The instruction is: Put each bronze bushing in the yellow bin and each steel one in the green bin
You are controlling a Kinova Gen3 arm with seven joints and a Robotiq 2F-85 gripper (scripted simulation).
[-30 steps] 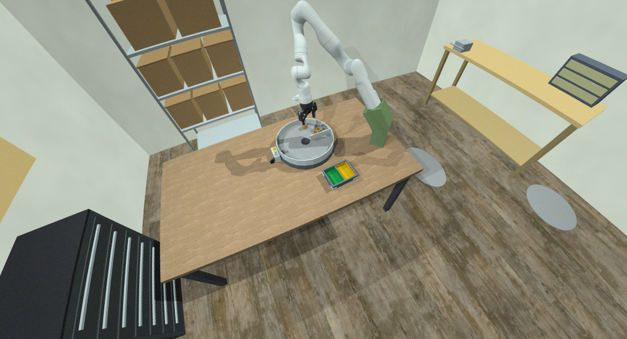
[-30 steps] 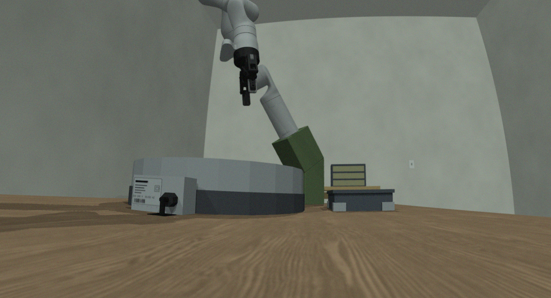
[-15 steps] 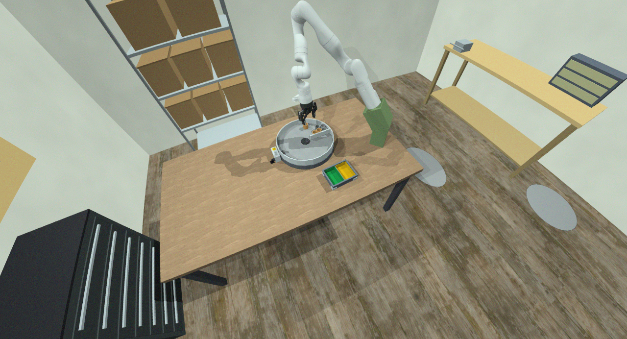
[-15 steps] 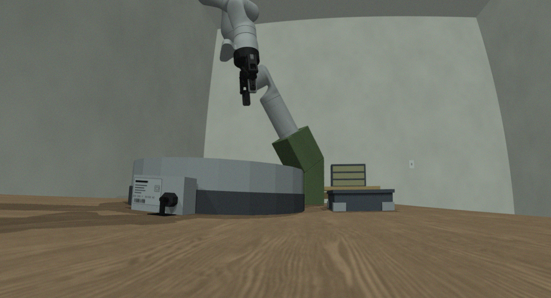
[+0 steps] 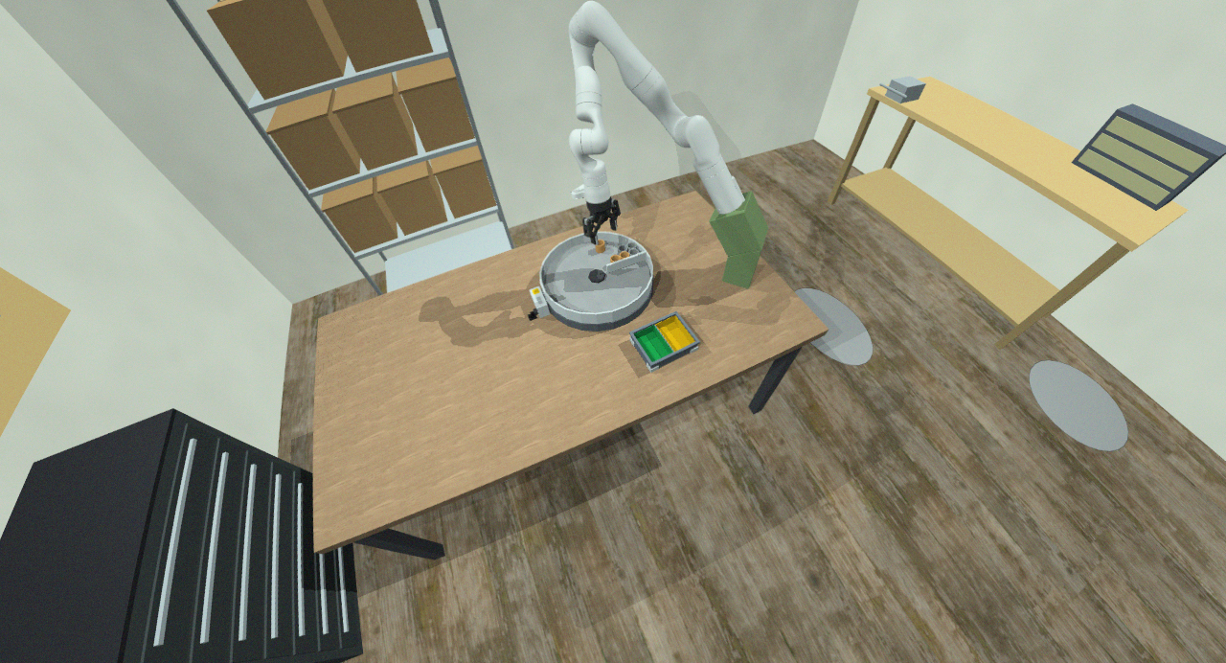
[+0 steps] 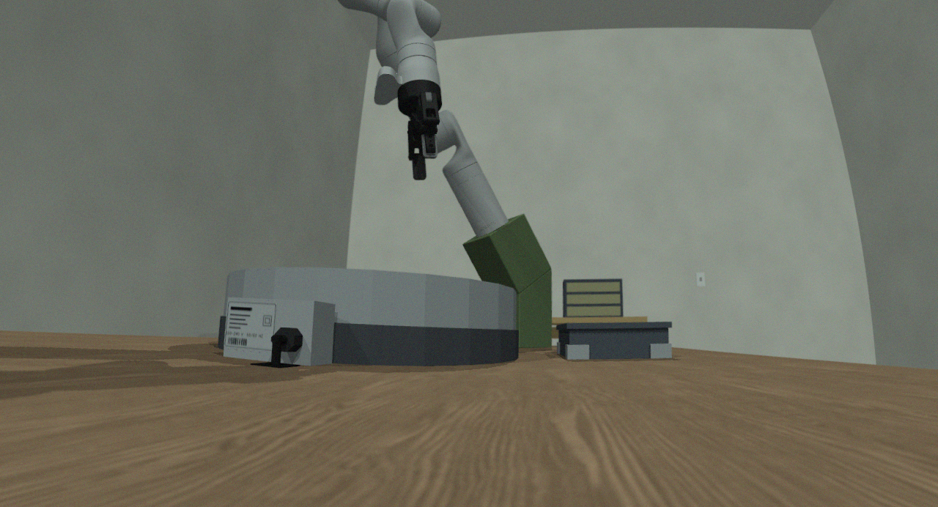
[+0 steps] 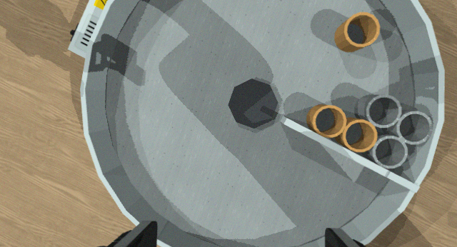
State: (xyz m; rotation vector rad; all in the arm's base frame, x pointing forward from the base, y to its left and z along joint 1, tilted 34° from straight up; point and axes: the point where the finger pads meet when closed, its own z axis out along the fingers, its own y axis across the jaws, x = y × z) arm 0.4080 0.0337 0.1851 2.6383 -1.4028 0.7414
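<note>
The grey turntable (image 5: 596,311) (image 6: 393,300) (image 7: 200,161) carries several upright bushings. One bronze bushing (image 5: 601,247) (image 7: 343,41) stands alone near the far wall. Two more, a bronze bushing (image 7: 312,123) and its bronze neighbour (image 7: 370,137), stand by the divider. Three steel bushings, one inner (image 7: 393,112), one by the outer wall (image 7: 423,128) and one near the divider (image 7: 399,153), cluster beside them. My gripper (image 5: 604,232) (image 6: 424,166) (image 7: 240,236) is open and empty, above the turntable. The green bin (image 5: 653,343) and yellow bin (image 5: 677,334) show no bushing.
A raised divider (image 5: 625,262) (image 7: 357,158) runs from near the dark hub (image 5: 597,276) (image 7: 253,103) to the turntable's wall. A control box (image 5: 538,301) (image 6: 321,333) adjoins the turntable. The bins sit in a dark tray (image 6: 612,342) on the wooden table (image 5: 445,401).
</note>
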